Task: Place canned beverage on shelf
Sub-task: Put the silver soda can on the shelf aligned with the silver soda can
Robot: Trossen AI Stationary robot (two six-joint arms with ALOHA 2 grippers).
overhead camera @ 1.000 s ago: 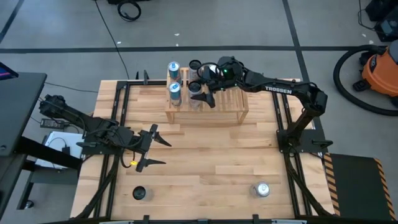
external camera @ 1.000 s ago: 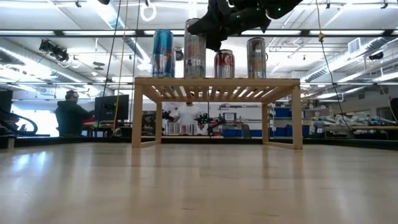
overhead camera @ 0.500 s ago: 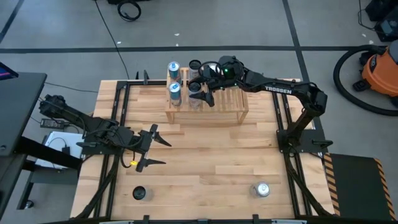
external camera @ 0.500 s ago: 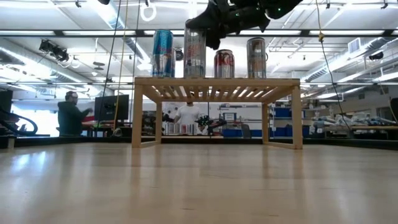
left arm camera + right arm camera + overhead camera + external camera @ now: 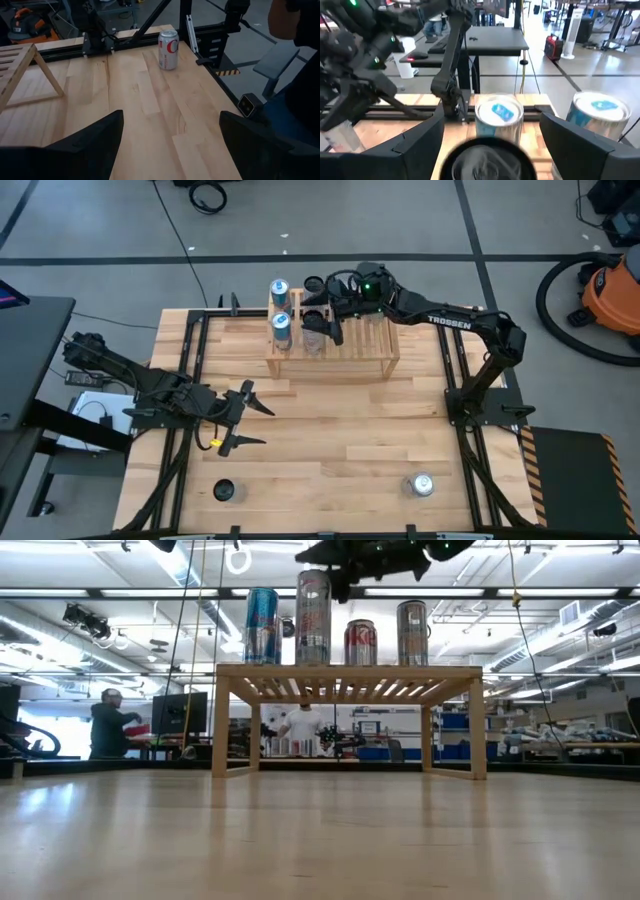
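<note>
The light-wood shelf [image 5: 362, 352] [image 5: 350, 671] stands at the table's far side with several cans upright on its slats. One is a tall silver can [image 5: 313, 620], whose dark top [image 5: 487, 159] shows in the right wrist view. My right gripper [image 5: 318, 323] [image 5: 338, 558] hovers open just above this can, fingers apart over its top. At the table's left, my left gripper [image 5: 250, 417] [image 5: 170, 145] waits open and empty. A silver-and-red can [image 5: 168, 49] [image 5: 422, 484] stands on the tabletop near the right front.
Two blue-topped cans [image 5: 279, 288] [image 5: 282, 323] stand on the shelf's left end, close to my right gripper. A dark can [image 5: 224, 491] stands at the table's near left. Bare planks lie between shelf and front edge. People move in the room behind.
My right gripper has risen from around the tall silver can's upper part to just above its top and has tipped toward level. Its fingers have stayed apart. The can stands unmoved on the shelf.
</note>
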